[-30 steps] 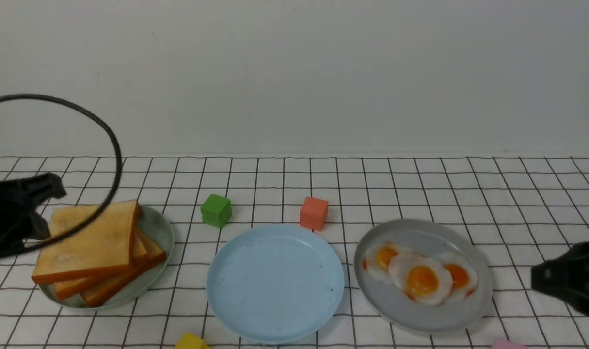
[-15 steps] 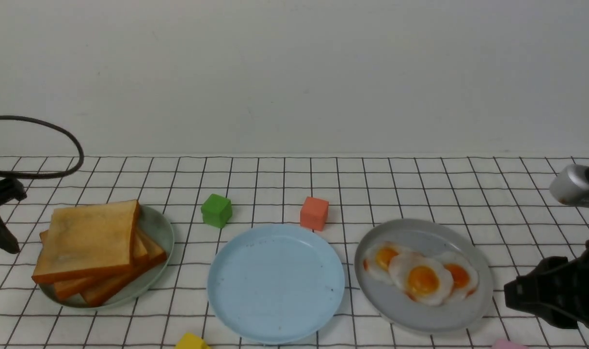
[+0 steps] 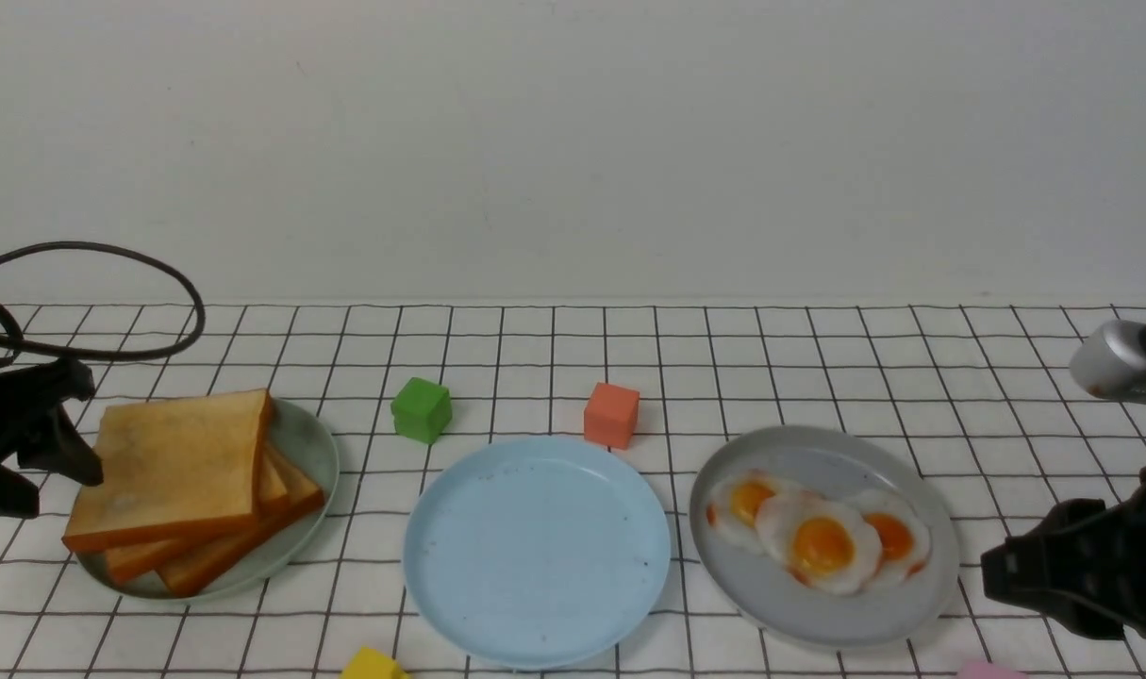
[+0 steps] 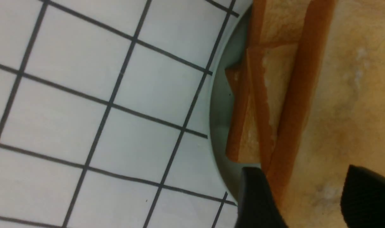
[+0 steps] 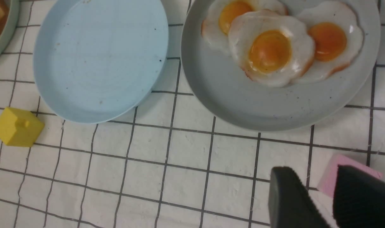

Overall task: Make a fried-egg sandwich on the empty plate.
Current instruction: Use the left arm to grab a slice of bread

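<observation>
Left gripper (image 4: 303,171) was spread, empty, at top toast's (image 3: 172,467) left edge. Right gripper (image 5: 312,171) was parted, empty, near grey plate's (image 3: 818,622) rim. Empty plate (image 3: 535,552) sat between it and green plate (image 3: 307,441), gaps both sides.

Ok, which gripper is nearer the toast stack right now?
Left. The left gripper sits open at the left edge of the toast stack; the right gripper is far off, beyond the grey plate on the right.
</observation>
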Robot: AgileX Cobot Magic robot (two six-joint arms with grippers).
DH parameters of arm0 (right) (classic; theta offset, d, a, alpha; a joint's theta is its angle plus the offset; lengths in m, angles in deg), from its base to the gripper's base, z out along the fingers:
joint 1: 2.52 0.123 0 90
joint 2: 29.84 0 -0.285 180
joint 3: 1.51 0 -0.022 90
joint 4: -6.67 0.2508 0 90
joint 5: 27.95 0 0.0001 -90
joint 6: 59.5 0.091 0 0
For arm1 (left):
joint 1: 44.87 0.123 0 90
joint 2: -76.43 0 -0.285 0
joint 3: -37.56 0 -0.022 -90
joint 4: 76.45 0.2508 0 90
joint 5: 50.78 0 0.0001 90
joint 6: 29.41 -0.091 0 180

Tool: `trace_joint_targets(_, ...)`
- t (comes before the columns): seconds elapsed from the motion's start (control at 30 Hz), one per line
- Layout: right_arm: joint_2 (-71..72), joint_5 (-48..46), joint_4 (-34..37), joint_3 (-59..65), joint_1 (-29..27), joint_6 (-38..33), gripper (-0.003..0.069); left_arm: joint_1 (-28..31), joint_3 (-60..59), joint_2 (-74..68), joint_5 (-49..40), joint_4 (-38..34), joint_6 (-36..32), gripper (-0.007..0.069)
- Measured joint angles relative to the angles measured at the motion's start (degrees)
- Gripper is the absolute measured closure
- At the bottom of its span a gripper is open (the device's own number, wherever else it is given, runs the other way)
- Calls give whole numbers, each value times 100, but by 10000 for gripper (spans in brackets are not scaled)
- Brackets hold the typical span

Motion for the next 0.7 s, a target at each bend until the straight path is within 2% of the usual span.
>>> trace_joint_targets(0.17, 0, -5, 0, 0, 0, 0, 418, 0, 0, -278, 13, -352, -385, 224)
trace_joint_targets(0.3, 0, -5, 0, 0, 0, 0, 418, 4, 4, -457, 25, -430, -427, 254)
trace_joint_targets(0.57, 0, -23, 0, 0, 0, 0, 418, 11, 23, -359, -17, -296, -447, 479)
trace_joint_targets(0.7, 0, -30, -5, 0, 0, 0, 418, 11, 123, -114, -164, -66, -430, 527)
